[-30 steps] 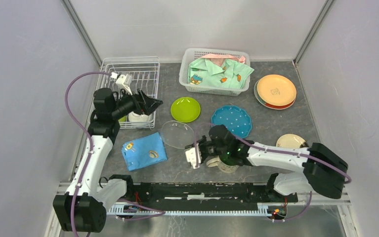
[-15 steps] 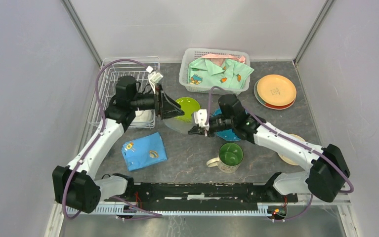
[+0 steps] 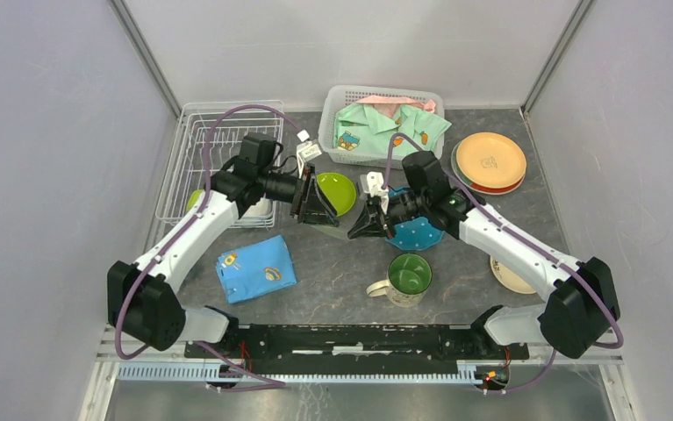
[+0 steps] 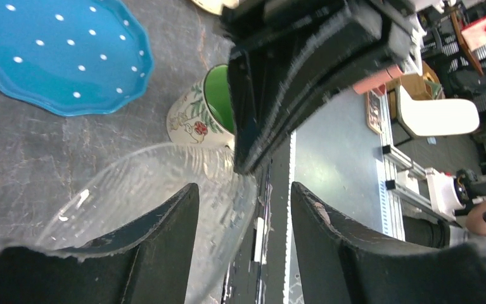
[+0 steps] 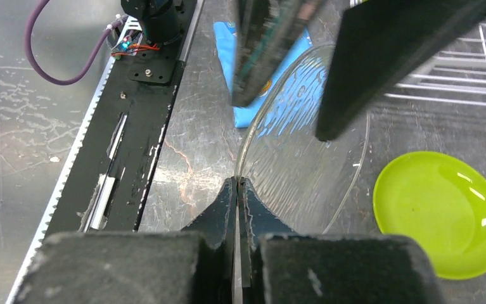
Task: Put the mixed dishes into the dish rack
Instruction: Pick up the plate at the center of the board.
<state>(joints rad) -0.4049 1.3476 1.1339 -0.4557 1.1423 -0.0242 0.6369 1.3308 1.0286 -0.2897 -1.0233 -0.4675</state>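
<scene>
1. One clear glass dish [image 5: 303,158] is the piece in hand. It is tilted steeply on edge at mid-table, between the lime-green plate [image 5: 440,215] and the folded blue cloth [image 3: 256,267]. I cannot tell whether its lower edge touches the table.
2. My right gripper [image 5: 237,190] is pinched closed on the dish's rim.
3. My left gripper [image 4: 245,190] faces it with its jaws parted, one finger on each side of the opposite rim and not clamped.
4. The dish rack [image 3: 188,167] sits at the far left, well apart from the dish.
5. The blue dotted plate [image 4: 56,57] and the green-lined mug [image 4: 196,117] lie just right of the grippers. The orange plate [image 3: 490,160] and the cream plate [image 3: 512,279] are farther right.
</scene>
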